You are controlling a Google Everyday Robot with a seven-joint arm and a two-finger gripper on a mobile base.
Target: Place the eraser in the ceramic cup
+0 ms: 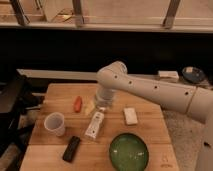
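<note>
Scanning L to R: the ceramic cup (pixel 55 123) stands upright near the left edge of the wooden table (pixel 150 132), nothing visible inside it. Just in front and a bit to the right, the eraser (pixel 71 148) lies flat on the wood near the front edge, close to the cup but not touching it. Farther back sits a small orange-red item (pixel 78 104).

Next comes the gripper (pixel 96 107), pointing down from the arm's wrist over the table's middle, above the top end of a white tube (pixel 95 125). Its jaws are spread wide w/ nothing between them. It is well apart from the eraser, which is to its front-left.

Right of that are a white block (pixel 130 116) and a green bowl (pixel 129 151) at the front.

Progress: nothing done yet, by my reading. The eraser is not picked up and the cup is unfilled. Left to do: reach to the eraser, grasp it, lift it, carry it over the cup, release.

Writing: none legible — the tube has dark marks, but they are too blurred to read. No brand seen.
</note>
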